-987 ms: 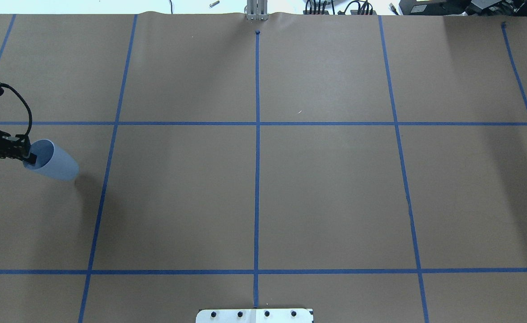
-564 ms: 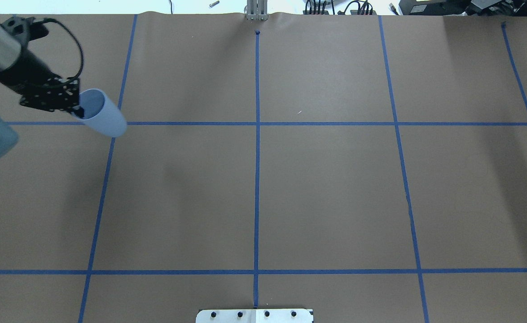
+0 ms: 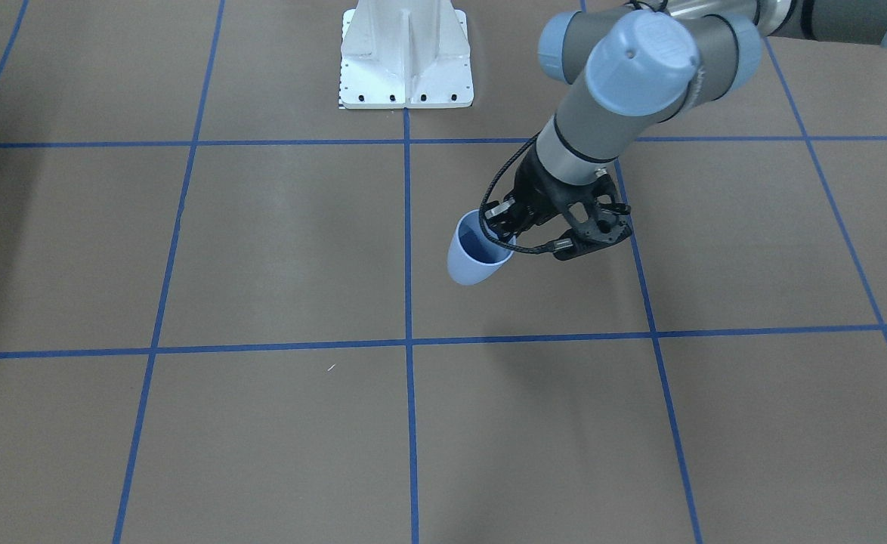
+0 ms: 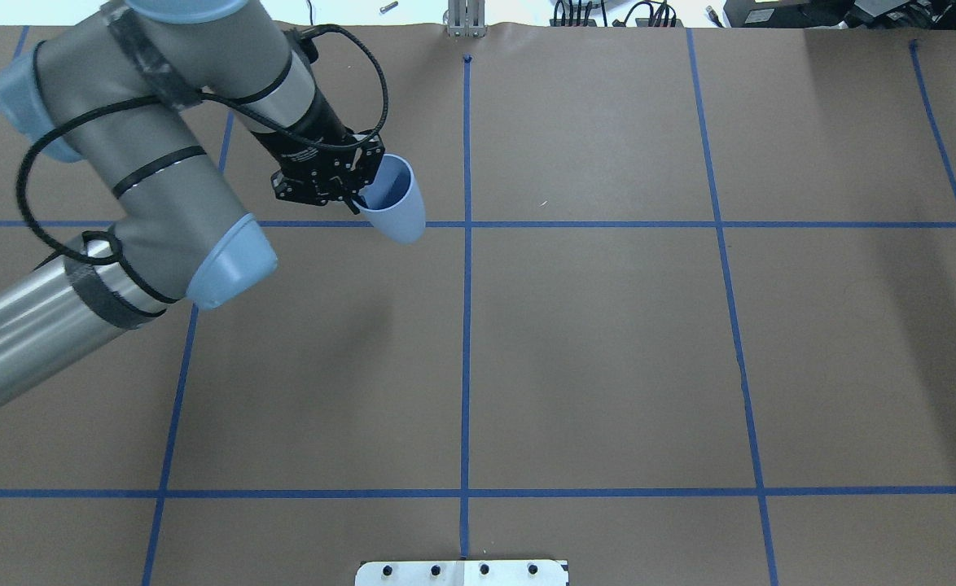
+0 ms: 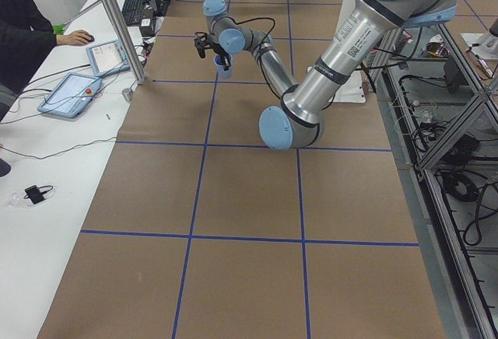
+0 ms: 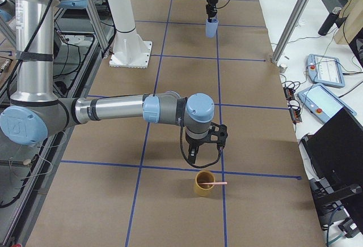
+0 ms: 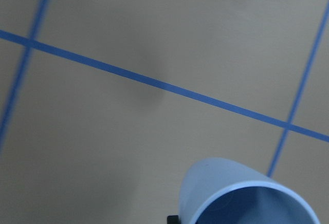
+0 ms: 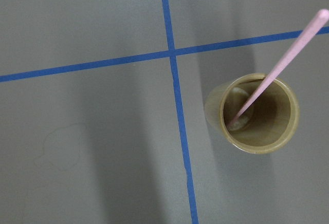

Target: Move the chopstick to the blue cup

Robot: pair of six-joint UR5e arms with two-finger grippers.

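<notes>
My left gripper [image 4: 360, 202] is shut on the rim of the blue cup [image 4: 395, 203] and holds it tilted above the table, just left of the centre tape line. The gripper [image 3: 499, 230] and the cup [image 3: 474, 261] also show in the front-facing view, and the cup's mouth shows in the left wrist view [image 7: 247, 196]. The pink chopstick [image 8: 280, 59] leans inside a tan cup [image 8: 212, 112] standing on the table. In the exterior right view my right gripper [image 6: 205, 156] hangs just behind that tan cup [image 6: 203, 189]; it is open.
Brown paper with a blue tape grid covers the table. The white robot base plate [image 3: 406, 53] sits at the robot's edge. An operator [image 5: 23, 20] and tablets [image 5: 70, 94] are at a side desk beyond the table's far edge.
My left arm has carried the blue cup from the table's far left edge to the right and farther from the robot, up to near the centre line.
</notes>
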